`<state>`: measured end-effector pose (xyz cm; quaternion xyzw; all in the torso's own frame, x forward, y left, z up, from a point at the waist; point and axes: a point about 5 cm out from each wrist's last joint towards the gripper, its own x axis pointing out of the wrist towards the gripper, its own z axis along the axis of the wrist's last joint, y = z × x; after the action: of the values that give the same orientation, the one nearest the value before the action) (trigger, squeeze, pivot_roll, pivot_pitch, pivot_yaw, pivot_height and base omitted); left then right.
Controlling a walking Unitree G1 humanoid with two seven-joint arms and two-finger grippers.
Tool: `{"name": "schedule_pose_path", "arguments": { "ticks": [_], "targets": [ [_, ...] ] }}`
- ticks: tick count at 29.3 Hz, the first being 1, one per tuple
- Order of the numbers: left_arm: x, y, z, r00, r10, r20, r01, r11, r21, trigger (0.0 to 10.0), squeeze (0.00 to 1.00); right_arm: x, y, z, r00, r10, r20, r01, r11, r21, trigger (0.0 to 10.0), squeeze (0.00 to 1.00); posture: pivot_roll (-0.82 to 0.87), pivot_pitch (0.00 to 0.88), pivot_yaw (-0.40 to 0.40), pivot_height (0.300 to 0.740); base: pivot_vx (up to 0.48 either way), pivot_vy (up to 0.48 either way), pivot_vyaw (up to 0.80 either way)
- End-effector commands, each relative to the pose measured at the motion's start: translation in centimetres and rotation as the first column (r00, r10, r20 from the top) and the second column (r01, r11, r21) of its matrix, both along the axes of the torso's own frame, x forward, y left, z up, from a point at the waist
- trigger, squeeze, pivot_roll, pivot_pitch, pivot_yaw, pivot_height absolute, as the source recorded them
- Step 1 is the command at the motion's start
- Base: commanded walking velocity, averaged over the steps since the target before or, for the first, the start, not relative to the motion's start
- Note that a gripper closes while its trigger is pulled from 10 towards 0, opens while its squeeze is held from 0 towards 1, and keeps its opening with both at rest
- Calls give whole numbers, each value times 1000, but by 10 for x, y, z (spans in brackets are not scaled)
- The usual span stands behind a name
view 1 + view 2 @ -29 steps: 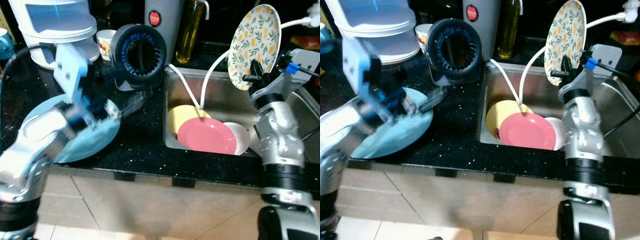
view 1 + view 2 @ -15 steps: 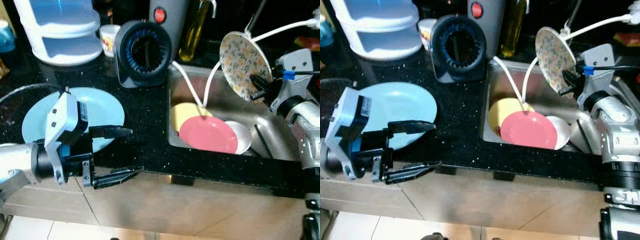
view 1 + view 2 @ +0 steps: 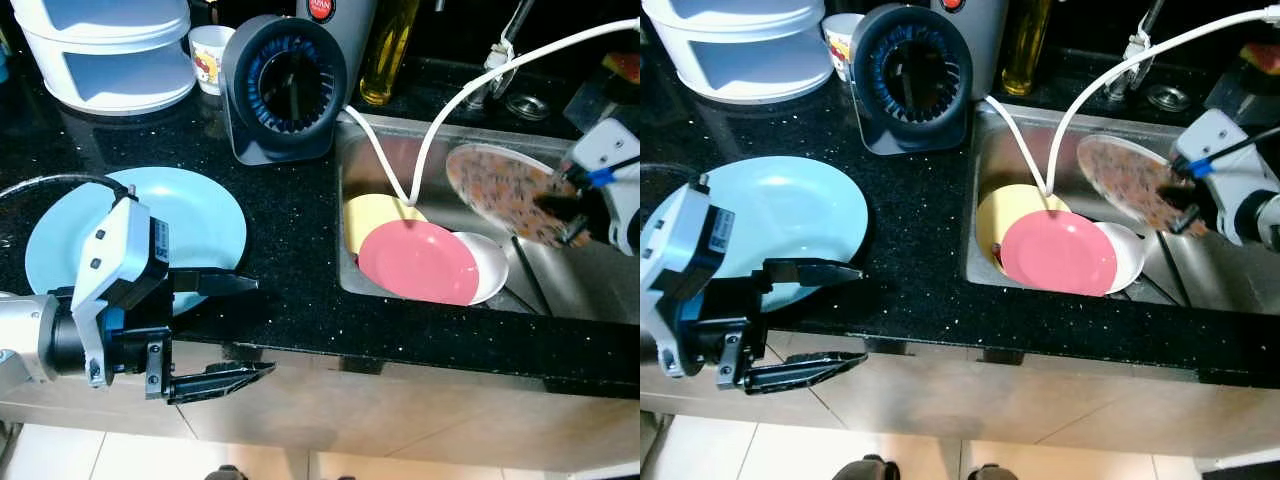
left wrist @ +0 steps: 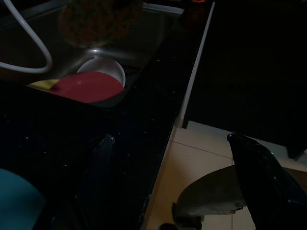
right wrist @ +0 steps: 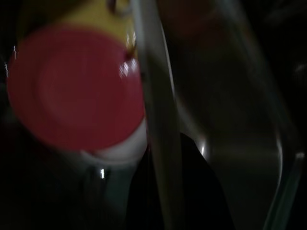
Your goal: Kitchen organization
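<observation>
Down at the near edge of the black desk (image 3: 290, 250), the left gripper (image 3: 215, 328) hangs with its jaws spread wide and nothing between them, one finger over the desk edge and the other out past it above the floor. Just behind it a blue plate (image 3: 190, 215) lies flat on the desk, free of the jaws.

Over in the sink (image 3: 400, 160), the right gripper (image 3: 560, 212) has its jaws closed on the rim of a floral plate (image 3: 500, 190), which it holds tilted low above the basin at the right side. Below and to the left of that plate lies a stack: a pink plate (image 3: 418, 262) on top, a yellow plate (image 3: 372, 212) showing behind it, and a white plate (image 3: 490, 265) peeking out on its right. A white hose (image 3: 440, 115) loops down into the basin near the yellow plate.

At the back of the desk stand a dark round fan (image 3: 285, 85), a small cup (image 3: 208, 55), a white container (image 3: 110, 50) and an oil bottle (image 3: 385, 50).
</observation>
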<state>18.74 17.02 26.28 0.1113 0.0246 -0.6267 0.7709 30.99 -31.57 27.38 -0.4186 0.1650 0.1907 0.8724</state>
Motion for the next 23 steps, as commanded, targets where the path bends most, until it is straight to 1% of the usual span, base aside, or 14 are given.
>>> {"name": "schedule_pose_path", "arguments": {
  "ticks": [1,2,3,4,5,7,8,9,10,13,15,17,22,23],
  "targets": [
    [-4,-4,1,999,-34,-4,34,998,44,10000,0,2,2,1,999,28,-38,-30,996,-80,10000,0,82,164,-100,740,0,0,0],
    [-4,-4,1,999,-34,-4,34,998,44,10000,0,2,2,1,999,28,-38,-30,996,-80,10000,0,82,164,-100,740,0,0,0],
    [-5,-6,2,999,-43,0,43,998,43,10000,0,8,10,-6,996,56,-66,-65,988,-137,10000,0,78,177,-100,740,0,0,0],
    [-5,-7,3,999,-45,1,45,998,43,10000,0,12,15,-10,995,64,-70,-74,986,-152,10000,0,74,186,-102,740,0,0,0],
    [-5,-7,3,999,-45,1,45,998,43,10000,0,12,15,-10,995,64,-70,-74,986,-152,10000,0,74,186,-102,740,0,0,0],
    [-6,-8,4,999,-51,5,51,998,40,10000,0,19,23,-15,996,72,-58,-81,983,-162,10000,0,73,197,-102,740,0,0,0],
    [-6,-8,4,999,-51,5,51,998,40,10000,0,19,23,-15,996,72,-58,-81,983,-162,10000,0,73,197,-102,740,0,0,0],
    [-5,-9,6,999,-51,14,50,998,34,10000,0,26,28,-16,998,61,-25,-64,989,-136,10000,0,75,205,-102,740,0,0,0],
    [-5,-9,6,999,-51,14,50,998,34,10000,0,26,28,-16,998,61,-25,-64,989,-136,10000,0,75,205,-102,740,0,0,0],
    [-3,-10,10,998,-42,38,41,999,34,10000,0,39,30,-10,997,-9,79,18,992,-121,10000,0,70,227,-105,740,0,0,0],
    [-3,-11,11,998,-48,42,46,998,30,10000,0,43,31,-9,993,-29,115,43,992,-119,10000,0,67,232,-106,740,0,0,0],
    [-3,-13,13,997,-60,43,59,998,22,10000,0,44,31,-12,992,-37,121,53,990,-130,10000,0,65,240,-103,740,0,0,0],
    [-4,-16,13,996,-80,37,80,997,14,10000,0,43,31,-23,995,-29,93,47,978,-202,10000,0,61,250,-98,740,0,0,0],
    [-4,-16,13,996,-80,37,80,997,14,10000,0,43,31,-23,995,-29,93,47,978,-202,10000,0,61,250,-98,740,0,0,0]
  ]
}}
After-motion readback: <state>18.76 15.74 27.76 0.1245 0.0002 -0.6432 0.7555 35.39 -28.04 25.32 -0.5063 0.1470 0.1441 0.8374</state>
